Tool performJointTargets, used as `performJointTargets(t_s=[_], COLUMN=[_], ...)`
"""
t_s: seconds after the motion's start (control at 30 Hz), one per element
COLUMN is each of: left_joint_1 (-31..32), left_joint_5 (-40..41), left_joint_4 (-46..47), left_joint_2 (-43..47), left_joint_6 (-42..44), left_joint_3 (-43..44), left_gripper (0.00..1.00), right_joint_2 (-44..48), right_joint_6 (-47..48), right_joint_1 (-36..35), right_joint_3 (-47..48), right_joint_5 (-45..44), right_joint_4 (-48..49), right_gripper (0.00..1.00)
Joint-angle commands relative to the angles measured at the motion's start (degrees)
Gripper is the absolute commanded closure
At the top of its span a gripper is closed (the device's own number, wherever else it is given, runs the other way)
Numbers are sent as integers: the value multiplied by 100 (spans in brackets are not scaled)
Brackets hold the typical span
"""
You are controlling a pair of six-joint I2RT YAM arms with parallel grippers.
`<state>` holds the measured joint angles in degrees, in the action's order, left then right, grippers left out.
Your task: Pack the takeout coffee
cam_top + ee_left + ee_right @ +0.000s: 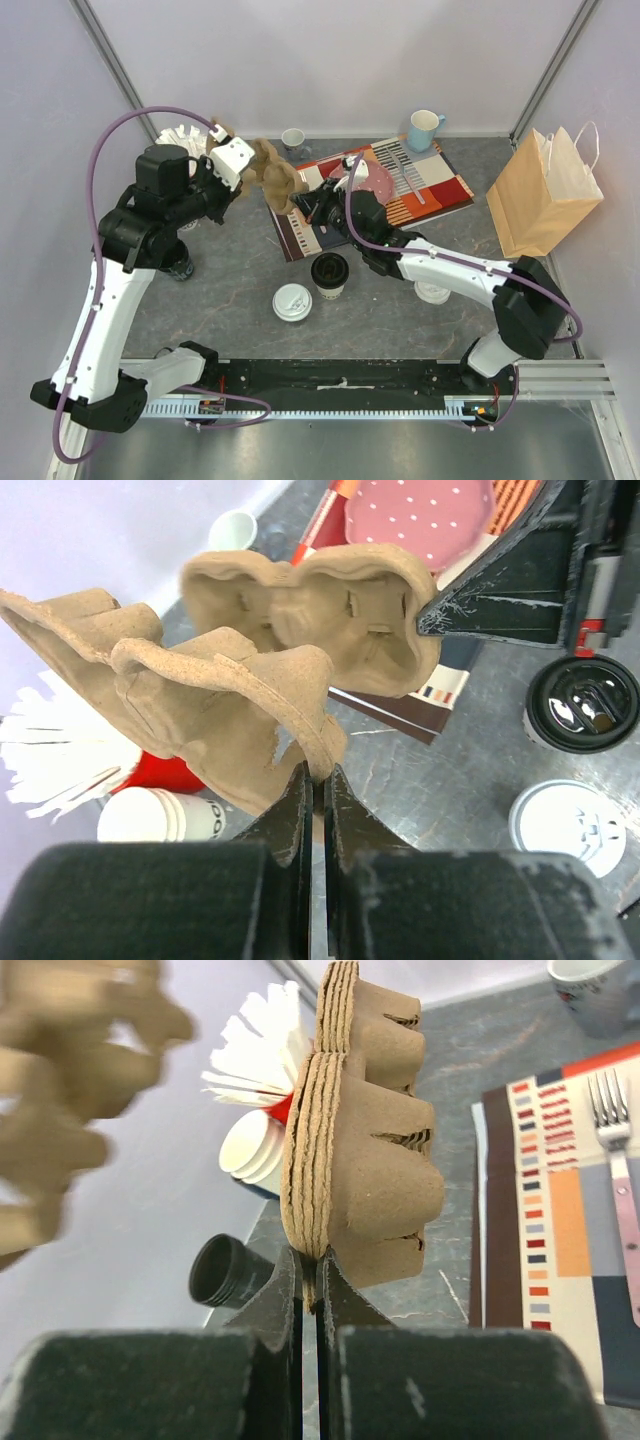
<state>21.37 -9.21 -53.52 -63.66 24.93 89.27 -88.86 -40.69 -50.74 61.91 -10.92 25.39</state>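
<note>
Pinching: left hand (316,778) on pulp carrier (220,690) rim; right hand (308,1265) on carrier stack (370,1150) edge.

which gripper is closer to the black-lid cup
Right. The right gripper, shut on the carrier stack, is just past the black-lid cup on its far side; the left gripper, holding one carrier, is farther back and to the left.
</note>
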Motion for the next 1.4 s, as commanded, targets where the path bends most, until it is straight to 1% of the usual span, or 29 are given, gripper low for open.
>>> performJointTargets(t_s=[0.0, 0.1, 0.2, 0.23, 0.3, 0.37, 0.4, 0.43, 0.47, 0.57, 0.7, 0.73, 0.8, 0.83, 0.87, 1.17, 1.27, 1.37], left_joint_1=[-1, -1, -10, -10, -10, -10, -10, -10, -1, -1, -1, -1, -1, -9, -10, -10, -1, -10], left_joint_5=[359, 359, 394, 368, 359, 332, 315, 315, 324, 350, 350, 367, 376, 394, 394, 332, 280, 245], left_joint_4=[96, 113, 148, 149, 157, 157, 157, 140, 148, 122, 96, 87, 87, 96, 96, 69, 61, 52], left_joint_2=[196, 205, 178, 152, 134, 161, 169, 187, 205, 266, 293, 293, 293, 275, 284, 187, 143, 134], left_joint_6=[232, 241, 232, 214, 188, 170, 162, 170, 179, 205, 241, 267, 267, 276, 293, 258, 249, 241], left_joint_3=[222, 82, 195, 309, 406, 494, 503, 494, 486, 468, 468, 459, 459, 477, 486, 538, 600, 652], left_gripper=[98, 98, 98, 98, 98, 98, 98, 98, 98, 98, 98, 98, 98, 98, 98, 98, 98, 98], right_joint_2=[-386, -755, -1290, -1588, -1905, -2424, -2582, -2862, -2987, -3391, -3717, -3805, -3919, -3937, -3946, -3349, -3208, -3190], right_joint_6=[-588, -870, -1598, -2244, -2880, -3556, -3786, -3971, -4382, -5025, -5151, -5186, -5265, -5257, -5248, -5248, -5195, -5230], right_joint_1=[117, 143, 135, 126, 126, 126, 91, 56, 29, 20, -15, -15, -32, -50, -50, -41, -50, -50], right_joint_3=[84, 285, 532, 550, 707, 979, 1259, 1349, 1402, 1473, 1902, 1965, 2122, 2158, 2202, 1272, 1174, 1183], right_joint_5=[55, 90, 11, -155, -270, -236, -253, -296, -462, -718, -780, -780, -746, -719, -684, -833, -781, -675], right_joint_4=[642, 765, 976, 1090, 1345, 1320, 1154, 1118, 1152, 1162, 873, 819, 687, 643, 582, 1117, 1135, 1153], right_gripper=[100, 100, 100, 100, 100, 100, 100, 100, 100, 100, 100, 94, 85, 82, 81, 82, 79, 69])
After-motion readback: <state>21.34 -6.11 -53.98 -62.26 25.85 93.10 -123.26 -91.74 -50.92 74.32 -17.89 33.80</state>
